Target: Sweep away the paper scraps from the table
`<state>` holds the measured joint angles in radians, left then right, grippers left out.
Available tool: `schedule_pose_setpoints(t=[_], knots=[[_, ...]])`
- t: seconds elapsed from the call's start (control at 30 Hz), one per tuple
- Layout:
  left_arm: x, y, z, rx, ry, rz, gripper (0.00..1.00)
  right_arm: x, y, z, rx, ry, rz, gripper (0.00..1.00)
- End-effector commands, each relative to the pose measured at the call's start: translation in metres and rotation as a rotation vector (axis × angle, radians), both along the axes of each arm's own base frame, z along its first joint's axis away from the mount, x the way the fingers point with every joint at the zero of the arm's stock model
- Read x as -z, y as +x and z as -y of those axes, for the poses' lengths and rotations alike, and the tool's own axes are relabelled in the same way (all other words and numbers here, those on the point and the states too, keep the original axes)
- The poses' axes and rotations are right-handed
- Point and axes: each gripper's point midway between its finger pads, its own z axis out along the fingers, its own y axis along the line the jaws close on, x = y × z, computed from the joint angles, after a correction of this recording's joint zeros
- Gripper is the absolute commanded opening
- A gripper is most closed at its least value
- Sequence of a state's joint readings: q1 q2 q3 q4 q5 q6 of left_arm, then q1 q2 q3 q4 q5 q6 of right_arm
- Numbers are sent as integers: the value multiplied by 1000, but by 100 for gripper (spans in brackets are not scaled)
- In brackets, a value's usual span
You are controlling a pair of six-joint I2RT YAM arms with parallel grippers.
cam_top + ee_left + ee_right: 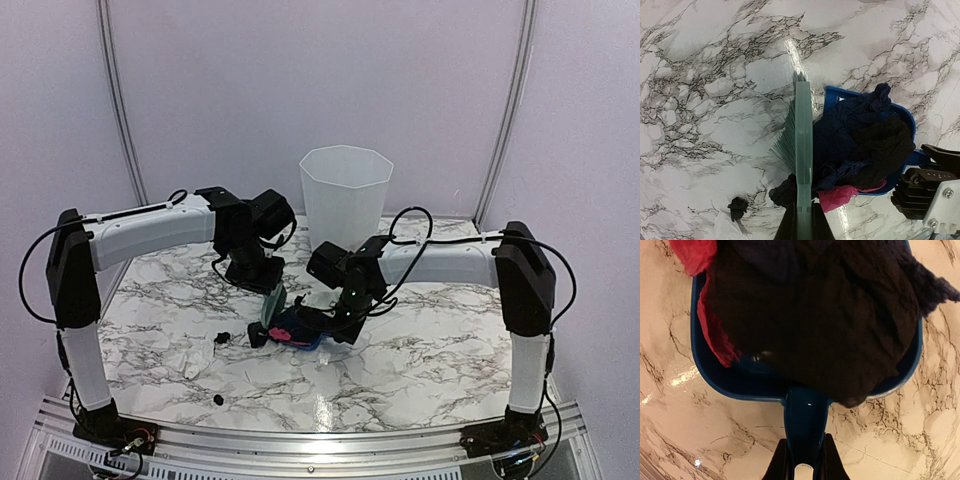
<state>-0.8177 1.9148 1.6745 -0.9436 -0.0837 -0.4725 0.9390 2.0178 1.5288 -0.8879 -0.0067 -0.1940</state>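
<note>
My left gripper (268, 292) (804, 221) is shut on the handle of the pale green brush (803, 135), its bristles on the table (450, 340) at the mouth of the blue dustpan (905, 116). My right gripper (345, 322) (804, 460) is shut on the dustpan handle (807, 415). Navy, black and pink paper scraps (865, 140) (815, 315) are piled in the pan. A black scrap (784, 192) lies beside the brush outside the pan. Two more small black scraps (222, 337) (219, 399) lie on the table to the left; one also shows in the left wrist view (737, 207).
A tall translucent white bin (345, 195) stands at the back centre, behind both grippers. A pale crumpled piece (722, 227) lies next to the small black scrap. The metal front edge (300, 440) runs along the near side.
</note>
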Motion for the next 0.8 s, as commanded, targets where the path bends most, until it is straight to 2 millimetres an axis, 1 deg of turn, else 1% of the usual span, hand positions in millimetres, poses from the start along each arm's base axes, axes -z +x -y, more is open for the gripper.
schedule_pose_setpoints(t=[0.0,0.1,0.37,0.53,0.77], knots=[[3,-12,12,6,-19,-50,0,-9,8,1,24,14,48,0],[-3,-12,11,-10,-22,-32,0,-12,6,1,31,30,49,0],[-19,-6,-2,-83,-11,37,0,-29,-4,-3,30,124,42,0],[-35,-3,-12,-136,-14,96,0,-40,-12,-4,23,177,32,0],[-48,-9,-13,-155,-39,125,0,-49,-16,-8,31,220,31,0]])
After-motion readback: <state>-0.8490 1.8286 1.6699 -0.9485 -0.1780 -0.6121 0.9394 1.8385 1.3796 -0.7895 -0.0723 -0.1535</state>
